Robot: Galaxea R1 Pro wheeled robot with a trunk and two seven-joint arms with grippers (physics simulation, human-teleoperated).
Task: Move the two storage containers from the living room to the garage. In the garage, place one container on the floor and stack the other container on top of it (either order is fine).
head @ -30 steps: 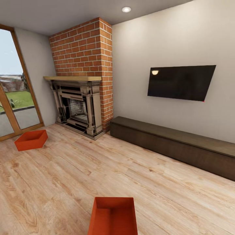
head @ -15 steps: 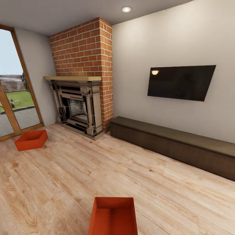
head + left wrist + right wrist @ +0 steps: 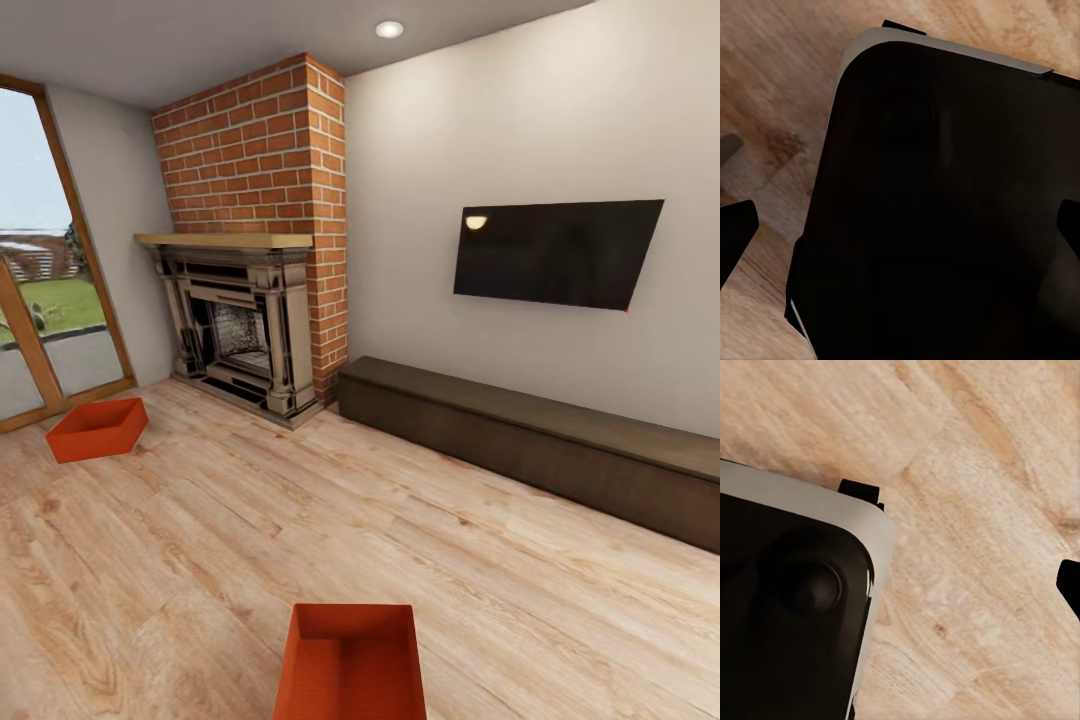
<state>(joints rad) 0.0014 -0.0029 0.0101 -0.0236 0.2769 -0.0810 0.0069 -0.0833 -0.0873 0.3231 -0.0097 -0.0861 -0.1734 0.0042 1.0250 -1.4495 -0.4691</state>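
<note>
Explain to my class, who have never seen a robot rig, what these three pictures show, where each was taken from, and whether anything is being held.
These are simulator renders from a wheeled robot with two arms. The head camera looks into a living room: a red brick fireplace, a black wall television and a long dark low cabinet. Two red-orange open-top storage bins sit on the light wood-plank floor: the near bin just ahead, the far bin by the glass door. The other two pictures come from cameras at each wrist, looking down at the robot's dark rounded base and the planks. Nothing is seen being held.
</note>
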